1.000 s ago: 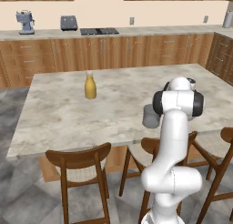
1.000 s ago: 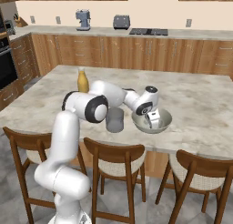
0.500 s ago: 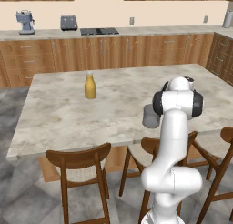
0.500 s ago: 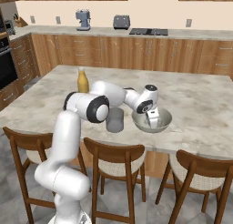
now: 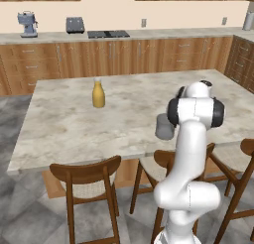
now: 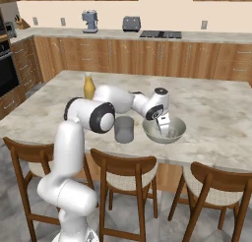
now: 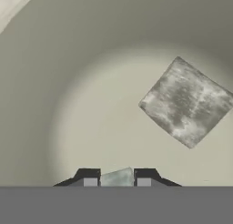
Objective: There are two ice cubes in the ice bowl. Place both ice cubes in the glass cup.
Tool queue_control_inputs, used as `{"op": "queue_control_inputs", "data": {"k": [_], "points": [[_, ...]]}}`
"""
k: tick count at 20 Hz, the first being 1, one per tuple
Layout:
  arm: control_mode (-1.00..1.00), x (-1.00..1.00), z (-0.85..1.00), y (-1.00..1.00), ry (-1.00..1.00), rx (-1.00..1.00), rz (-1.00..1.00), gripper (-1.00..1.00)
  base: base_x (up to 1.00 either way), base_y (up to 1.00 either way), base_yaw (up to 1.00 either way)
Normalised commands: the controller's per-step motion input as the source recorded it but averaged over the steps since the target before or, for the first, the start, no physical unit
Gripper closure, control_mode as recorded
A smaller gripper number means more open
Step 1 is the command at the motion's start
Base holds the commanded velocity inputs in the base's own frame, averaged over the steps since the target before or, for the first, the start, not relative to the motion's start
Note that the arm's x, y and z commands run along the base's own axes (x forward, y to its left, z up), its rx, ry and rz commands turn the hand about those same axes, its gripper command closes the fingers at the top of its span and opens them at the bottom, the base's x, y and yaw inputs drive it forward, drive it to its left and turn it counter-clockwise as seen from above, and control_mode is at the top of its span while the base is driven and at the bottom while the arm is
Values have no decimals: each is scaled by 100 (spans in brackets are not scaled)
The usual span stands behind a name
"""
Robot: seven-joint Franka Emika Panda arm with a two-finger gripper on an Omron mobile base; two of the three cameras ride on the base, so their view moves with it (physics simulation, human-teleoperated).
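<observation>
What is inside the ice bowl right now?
In the ice bowl, one ice cube lies loose on the bottom. A second cube sits between the gripper fingers, which reach down into the bowl; its lower part is hidden.

A pale marbled counter [image 6: 216, 118] carried three things. The bowl [image 6: 164, 131] sat near its front edge, the cup [image 6: 124, 129] just left of it, and a yellow bottle [image 6: 88, 86] stood farther back, left.
</observation>
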Motion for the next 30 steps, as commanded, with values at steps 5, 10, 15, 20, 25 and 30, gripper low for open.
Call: {"op": "queue_control_inputs", "data": {"k": [5,10,15,20,25,30], "points": [[-100,-59,77,11,-2,2,6,100,0,0,0],[-100,-48,82,83,1,0,2,100,0,0,0],[-100,-37,64,100,0,-2,0,100,0,0,0],[-100,-23,5,99,0,-3,1,100,0,0,0],[-100,0,0,40,0,-4,0,100,0,0,0],[-100,13,-5,0,0,-2,0,100,0,0,0]]}}
